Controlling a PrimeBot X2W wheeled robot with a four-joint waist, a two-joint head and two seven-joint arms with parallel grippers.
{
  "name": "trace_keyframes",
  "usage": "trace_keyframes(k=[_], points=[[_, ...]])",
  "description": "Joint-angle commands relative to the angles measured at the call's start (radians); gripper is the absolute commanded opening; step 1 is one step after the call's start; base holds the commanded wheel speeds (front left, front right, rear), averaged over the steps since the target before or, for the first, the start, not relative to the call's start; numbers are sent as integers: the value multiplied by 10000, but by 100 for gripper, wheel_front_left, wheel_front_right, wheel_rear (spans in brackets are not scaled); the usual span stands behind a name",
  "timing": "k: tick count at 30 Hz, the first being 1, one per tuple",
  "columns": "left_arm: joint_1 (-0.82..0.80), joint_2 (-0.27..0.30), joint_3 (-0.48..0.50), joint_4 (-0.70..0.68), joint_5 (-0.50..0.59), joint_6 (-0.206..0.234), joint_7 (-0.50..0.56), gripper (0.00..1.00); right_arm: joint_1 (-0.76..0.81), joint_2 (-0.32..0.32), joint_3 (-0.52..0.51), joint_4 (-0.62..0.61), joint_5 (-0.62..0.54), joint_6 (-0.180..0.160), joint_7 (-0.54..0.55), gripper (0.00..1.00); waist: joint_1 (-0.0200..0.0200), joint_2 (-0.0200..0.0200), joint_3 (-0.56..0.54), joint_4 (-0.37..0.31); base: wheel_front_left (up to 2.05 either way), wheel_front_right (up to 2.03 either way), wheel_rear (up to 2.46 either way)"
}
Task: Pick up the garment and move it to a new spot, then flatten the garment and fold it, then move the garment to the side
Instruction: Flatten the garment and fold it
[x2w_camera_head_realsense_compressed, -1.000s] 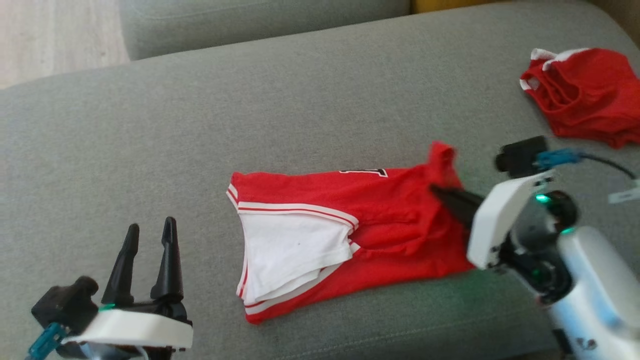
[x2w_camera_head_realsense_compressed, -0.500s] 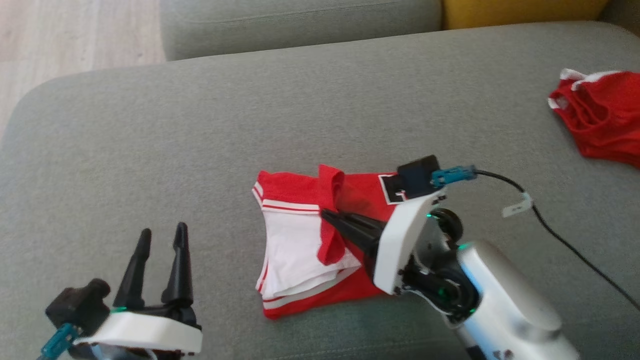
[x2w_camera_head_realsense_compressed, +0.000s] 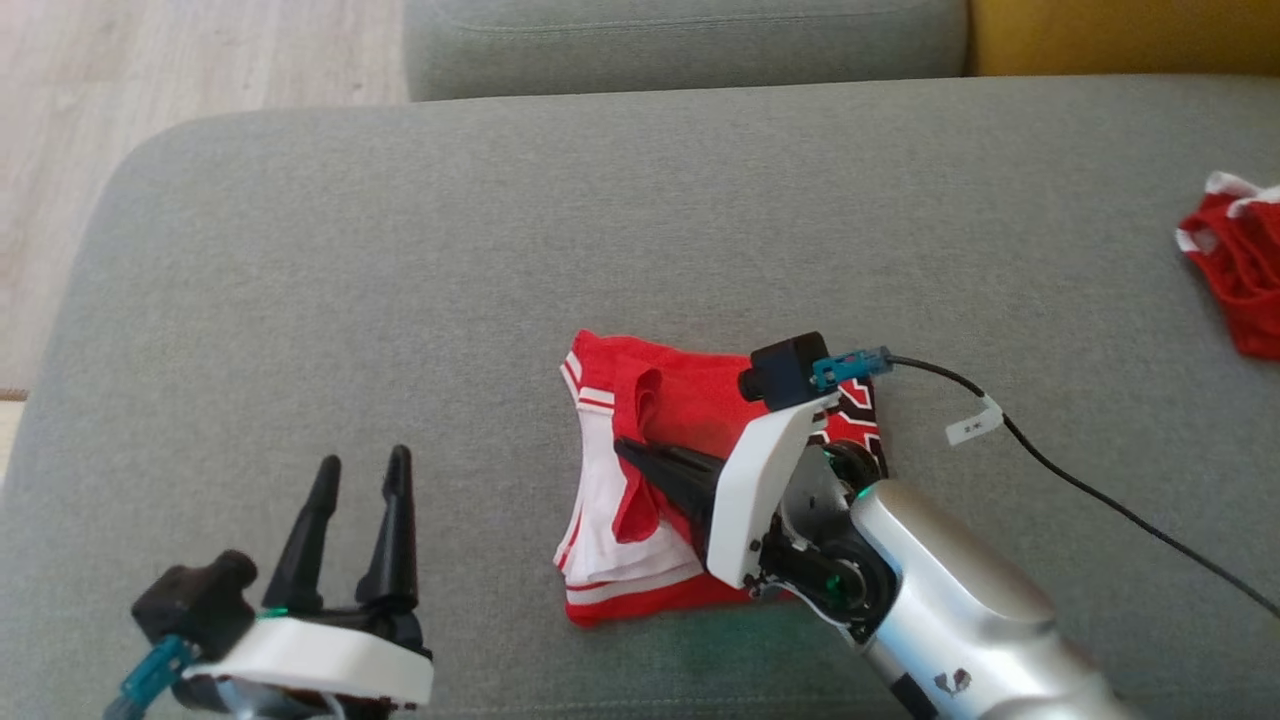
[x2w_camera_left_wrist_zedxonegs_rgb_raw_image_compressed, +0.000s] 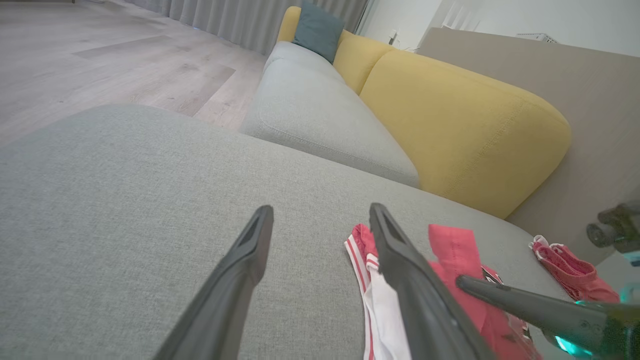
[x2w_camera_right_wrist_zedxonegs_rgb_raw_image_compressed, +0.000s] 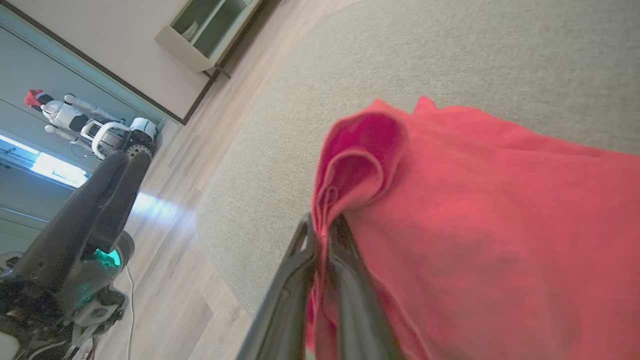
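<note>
The garment (x2w_camera_head_realsense_compressed: 690, 400), red with white trim, lies part-folded on the grey sofa seat (x2w_camera_head_realsense_compressed: 400, 280). My right gripper (x2w_camera_head_realsense_compressed: 625, 447) is shut on a raised fold of its red cloth, held over the white-trimmed left end. In the right wrist view the gripper (x2w_camera_right_wrist_zedxonegs_rgb_raw_image_compressed: 320, 227) pinches a rolled edge of the garment (x2w_camera_right_wrist_zedxonegs_rgb_raw_image_compressed: 475, 210). Low at the left, my left gripper (x2w_camera_head_realsense_compressed: 362, 462) stands open and holds nothing, apart from the garment. In the left wrist view that gripper (x2w_camera_left_wrist_zedxonegs_rgb_raw_image_compressed: 320, 215) hovers over bare seat, the garment (x2w_camera_left_wrist_zedxonegs_rgb_raw_image_compressed: 450, 250) just to its right.
A second red garment (x2w_camera_head_realsense_compressed: 1235, 270) lies bunched at the far right of the seat. A black cable (x2w_camera_head_realsense_compressed: 1080, 480) trails from my right wrist. Wooden floor (x2w_camera_head_realsense_compressed: 150, 60) lies beyond the seat's left edge. A yellow cushion (x2w_camera_left_wrist_zedxonegs_rgb_raw_image_compressed: 450, 120) backs the sofa.
My right gripper has carried the garment's right end leftward over the rest, so the garment now lies shorter and doubled. The head camera has shifted. The left gripper has stayed put.
</note>
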Motion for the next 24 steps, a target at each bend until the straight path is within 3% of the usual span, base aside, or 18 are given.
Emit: trace_keyframes(k=[1, 4, 6, 7, 17, 24], points=[[-585, -42, 253, -221, -14, -47, -141, 100, -495, 236, 218, -92, 222, 67, -235, 0, 0, 0, -20, 118, 0, 0, 0], [-622, -91, 161, -117, -9, -87, -143, 100, -701, 236, 531, 451, 635, 67, -556, 0, 0, 0, -58, 234, 0, 0, 0], [-636, -114, 114, -61, -7, -106, -144, 100, -854, 237, 756, 783, 916, 67, -770, 60, 0, 0, -81, 287, 0, 0, 0], [-640, -122, 93, -35, -7, -114, -145, 100, -935, 237, 866, 919, 1052, 67, -900, 100, 0, 0, -92, 310, 0, 0, 0], [-530, -91, 126, 62, -30, -113, -159, 100, -1698, 238, 1362, 1634, 2055, 67, -2531, 100, 0, 0, -172, 128, 0, 0, 0], [-524, -86, 164, 33, 70, -98, -174, 100, -2156, 238, 979, 2307, 1332, 67, -4254, 100, 0, 0, -201, -203, 0, 0, 0]])
